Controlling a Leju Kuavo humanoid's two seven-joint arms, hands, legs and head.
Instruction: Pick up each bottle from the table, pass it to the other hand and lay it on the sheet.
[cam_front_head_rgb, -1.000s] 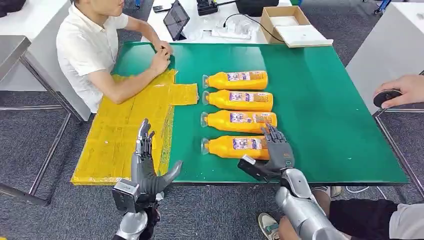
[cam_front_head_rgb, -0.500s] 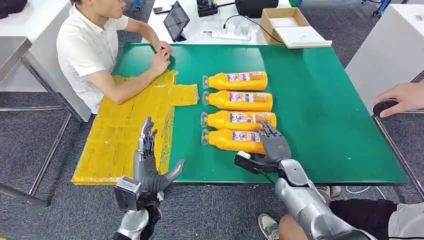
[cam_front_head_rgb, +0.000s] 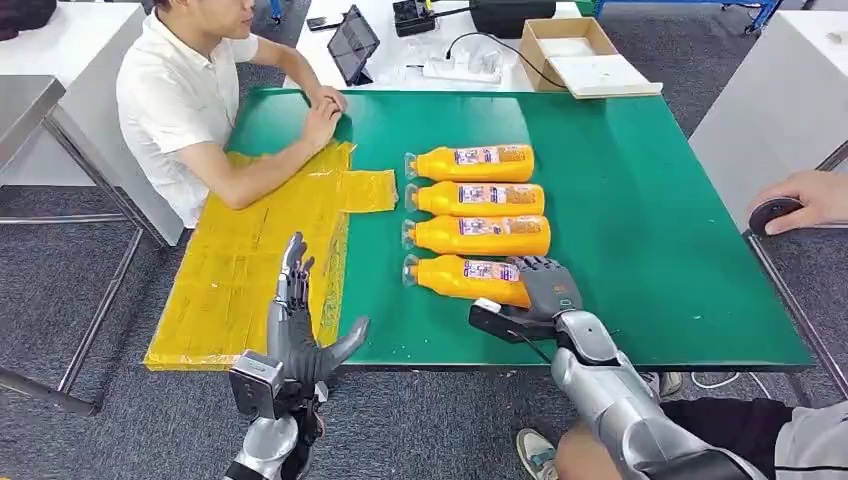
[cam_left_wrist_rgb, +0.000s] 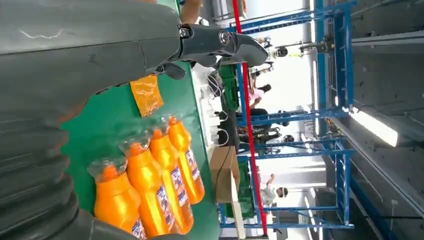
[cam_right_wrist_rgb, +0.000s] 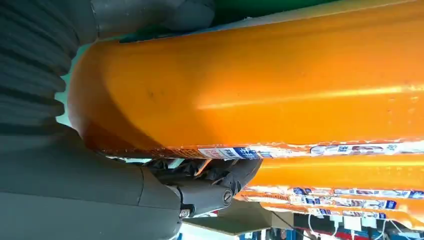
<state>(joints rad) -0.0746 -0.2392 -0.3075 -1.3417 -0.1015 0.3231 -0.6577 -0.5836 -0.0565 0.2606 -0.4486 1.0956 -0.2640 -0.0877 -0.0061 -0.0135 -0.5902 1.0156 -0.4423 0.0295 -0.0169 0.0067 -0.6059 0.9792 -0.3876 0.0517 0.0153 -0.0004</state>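
Green bench in a workshop, a person seated at the upper left: first pick-up in hand.
The right hand (cam_front_head_rgb: 545, 290), lower centre, wraps its fingers around the base of the nearest bottle (cam_front_head_rgb: 465, 277), lowest of four lying in a row at centre. Next, I judge, lift and pass it across. The left hand (cam_front_head_rgb: 297, 330), lower left, waits upright, fingers spread and empty, over the yellow sheet (cam_front_head_rgb: 235, 270).
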